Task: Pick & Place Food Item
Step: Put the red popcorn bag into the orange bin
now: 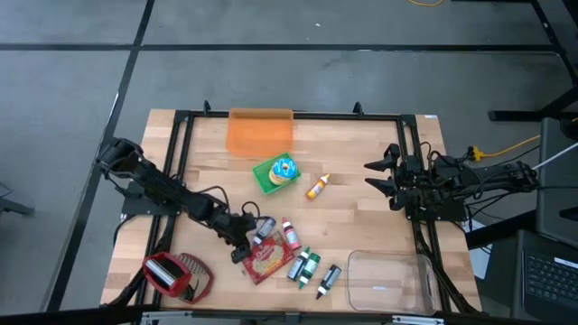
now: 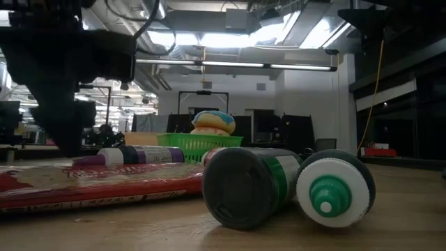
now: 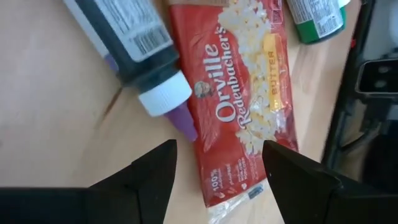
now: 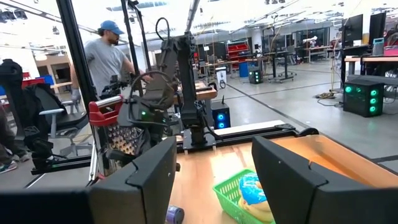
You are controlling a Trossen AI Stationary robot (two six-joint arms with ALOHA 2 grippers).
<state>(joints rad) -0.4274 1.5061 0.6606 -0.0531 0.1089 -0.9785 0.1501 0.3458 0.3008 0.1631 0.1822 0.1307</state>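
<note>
A red popcorn packet (image 3: 242, 106) lies flat on the table near its front edge (image 1: 266, 260), printed side up. My left gripper (image 3: 217, 180) stands open just above the packet's end, one finger on either side of it; I see no touch. It shows in the high view (image 1: 244, 239) too. A dark bottle with a purple tip (image 3: 140, 59) lies beside the packet. A frosted donut (image 1: 284, 169) sits in a green basket (image 1: 266, 178) mid-table. At the table's right edge my right gripper (image 4: 214, 180) hangs open and holds nothing.
Green-capped bottles (image 2: 293, 187), a red bottle (image 1: 291, 235) and a black bottle (image 1: 328, 280) lie right of the packet. A red basket (image 1: 176, 275) stands near left, a clear tub (image 1: 388, 280) near right, an orange bin (image 1: 260, 131) at the far edge. A person (image 4: 112, 53) stands beyond the table.
</note>
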